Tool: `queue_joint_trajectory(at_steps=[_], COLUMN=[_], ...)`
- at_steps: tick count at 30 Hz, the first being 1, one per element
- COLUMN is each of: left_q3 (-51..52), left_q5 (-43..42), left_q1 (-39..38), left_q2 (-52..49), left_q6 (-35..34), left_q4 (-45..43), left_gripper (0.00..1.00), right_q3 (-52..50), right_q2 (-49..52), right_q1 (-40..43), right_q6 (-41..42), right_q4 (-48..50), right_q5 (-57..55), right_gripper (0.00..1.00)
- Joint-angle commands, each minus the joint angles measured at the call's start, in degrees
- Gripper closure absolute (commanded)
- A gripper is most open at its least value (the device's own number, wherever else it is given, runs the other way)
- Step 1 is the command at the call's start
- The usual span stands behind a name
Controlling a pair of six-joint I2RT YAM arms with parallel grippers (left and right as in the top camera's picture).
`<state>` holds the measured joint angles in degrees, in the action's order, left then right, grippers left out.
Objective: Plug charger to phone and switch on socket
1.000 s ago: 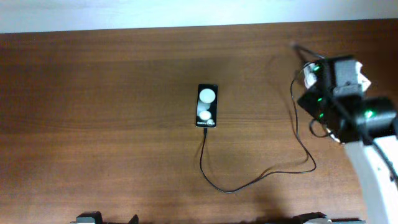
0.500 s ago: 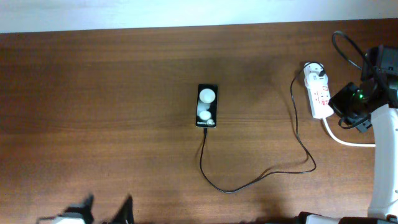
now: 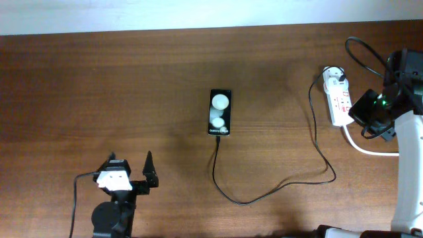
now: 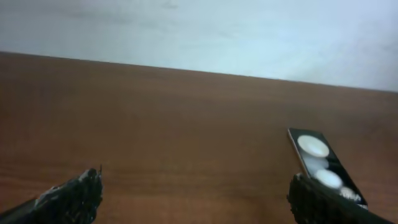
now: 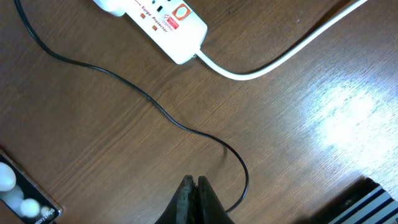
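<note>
The black phone (image 3: 220, 112) lies mid-table with two white reflections; it also shows in the left wrist view (image 4: 324, 165) and the right wrist view (image 5: 25, 198). The thin black charger cable (image 3: 277, 188) runs from the phone's near end in a loop to its white adapter (image 3: 335, 77) on the white socket strip (image 3: 338, 104); the cable (image 5: 155, 107) and socket (image 5: 165, 25) show in the right wrist view. My left gripper (image 3: 131, 173) is open, empty, at the front left (image 4: 196, 196). My right gripper (image 5: 194, 186) is shut, empty, above the table near the socket.
The socket's thick white cord (image 3: 370, 147) curves off to the right, also seen in the right wrist view (image 5: 280, 59). The wooden table (image 3: 99, 86) ends at a pale wall along the far edge.
My left arm has come up into view at the front left, gripper open. My right arm pulled back right off the socket, uncovering it, then stayed nearly still.
</note>
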<state>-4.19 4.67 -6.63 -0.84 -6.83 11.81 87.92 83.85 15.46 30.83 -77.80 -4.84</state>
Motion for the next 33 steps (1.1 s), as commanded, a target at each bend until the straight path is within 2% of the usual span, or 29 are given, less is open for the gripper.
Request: queue_joint_trajectory(at_steps=[1,3,5,7,11,17,21,25,28,33], left_q3=[0.6,0.6,0.6,0.6,0.6,0.6,0.6,0.6,0.6,0.6], left_q5=[-2.3,-2.4,-2.3,-2.3,-2.3,-2.3,-2.3,-2.3,-2.3,-2.3], left_q1=[-0.1,-0.1,-0.1,-0.1,-0.1,-0.1,-0.1,-0.1,-0.1,-0.1], left_q2=[0.2,0.2,0.2,0.2,0.2,0.2,0.2,0.2,0.2,0.2], left_q6=[4.1,4.1,4.1,4.1,4.1,4.1,4.1,4.1,4.1,4.1], left_q4=[0.1,0.1,0.1,0.1,0.1,0.1,0.1,0.0,0.0,0.1], left_gripper=[0.01,0.01,0.01,0.01,0.01,0.01,0.01,0.01,0.01,0.01], right_q3=[1.0,1.0,1.0,0.9,0.9,0.9,0.9,1.4,8.9,25.0], right_q2=[-0.2,-0.2,-0.2,-0.2,1.5,14.1,19.2,25.1,31.1,42.4], right_q1=[0.3,0.3,0.3,0.3,0.3,0.7,3.8,8.7,9.3,9.1], right_q6=[-0.6,-0.6,-0.6,-0.5,-0.3,4.9,12.2,11.2,8.4,8.4], right_q4=[0.0,0.0,0.1,2.1,4.5,10.0,15.2,23.7,23.4,14.7], right_q5=[-0.1,-0.1,-0.1,-0.1,-0.2,0.2,1.0,8.7,12.4,12.4], right_gripper=[0.96,0.89,0.88,0.96,0.96,0.96,0.96,0.96,0.96,0.96])
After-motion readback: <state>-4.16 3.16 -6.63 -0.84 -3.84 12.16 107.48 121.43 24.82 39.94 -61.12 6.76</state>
